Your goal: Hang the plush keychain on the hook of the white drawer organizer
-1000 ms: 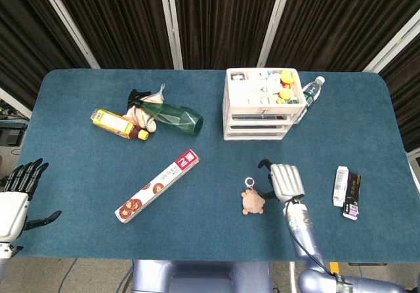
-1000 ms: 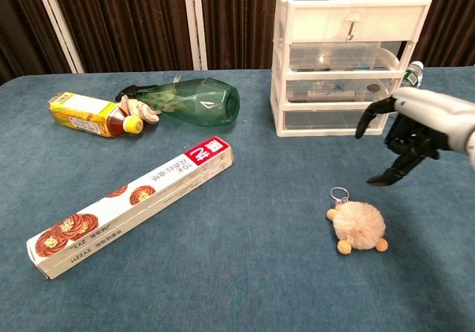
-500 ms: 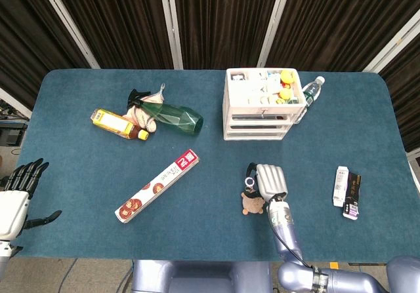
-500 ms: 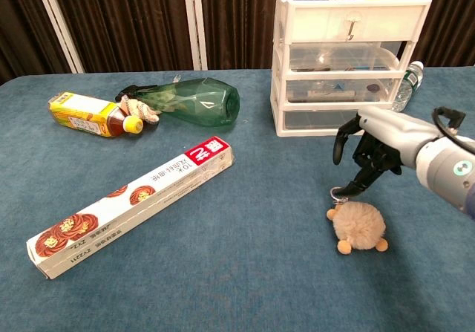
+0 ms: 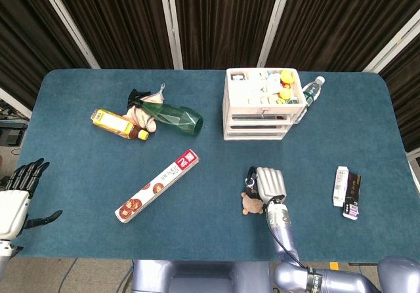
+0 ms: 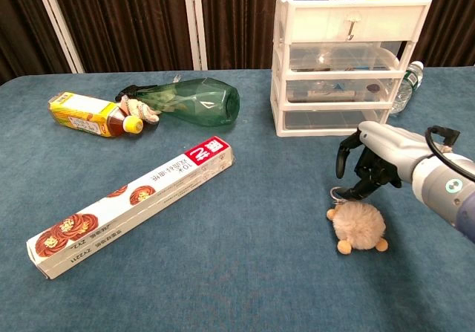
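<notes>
— Where is the keychain (image 6: 358,226)?
— On the surface, before the organizer (image 6: 347,59); hook (image 6: 353,24) bare.
— The right hand (image 6: 373,161)?
— Fingers curled down at its ring, evidently for pinching; grasp cannot be confirmed. Left hand (image 5: 16,198) released, idle.

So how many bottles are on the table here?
3. A green spray bottle and a yellow-labelled bottle lie together at the table's left rear; a clear water bottle lies just right of the white drawer organizer. The organizer may hide others.
</notes>
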Tool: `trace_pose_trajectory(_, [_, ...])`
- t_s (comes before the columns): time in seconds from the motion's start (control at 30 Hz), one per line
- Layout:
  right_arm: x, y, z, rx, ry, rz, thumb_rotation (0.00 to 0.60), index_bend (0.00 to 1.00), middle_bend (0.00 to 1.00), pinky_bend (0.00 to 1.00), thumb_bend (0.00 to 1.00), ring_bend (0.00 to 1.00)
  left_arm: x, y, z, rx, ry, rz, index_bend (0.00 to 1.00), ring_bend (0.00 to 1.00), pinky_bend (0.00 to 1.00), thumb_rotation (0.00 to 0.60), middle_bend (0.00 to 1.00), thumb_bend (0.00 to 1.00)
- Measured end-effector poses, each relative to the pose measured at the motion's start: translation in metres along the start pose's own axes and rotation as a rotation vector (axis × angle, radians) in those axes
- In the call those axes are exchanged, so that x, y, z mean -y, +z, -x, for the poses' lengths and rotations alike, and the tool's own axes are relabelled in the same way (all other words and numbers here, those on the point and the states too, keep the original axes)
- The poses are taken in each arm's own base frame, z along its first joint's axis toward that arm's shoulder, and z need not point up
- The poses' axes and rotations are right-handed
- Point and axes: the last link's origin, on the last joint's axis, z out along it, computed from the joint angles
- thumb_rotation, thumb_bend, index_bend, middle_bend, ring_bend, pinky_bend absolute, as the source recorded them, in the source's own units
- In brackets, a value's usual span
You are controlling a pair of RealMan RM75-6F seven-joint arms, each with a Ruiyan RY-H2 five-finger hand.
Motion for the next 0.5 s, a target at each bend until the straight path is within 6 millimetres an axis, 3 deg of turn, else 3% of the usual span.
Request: trace_pose_trajectory(0.5, [-0.004, -0.007, 0.016, 0.050, 0.007, 0.020, 0.600, 0.49, 0.97, 0.84, 0.27, 0.94, -0.001, 0.001, 0.000, 0.003, -0.002, -0.001, 0.00, 0.00, 0.00, 0.600, 0.00, 0.07])
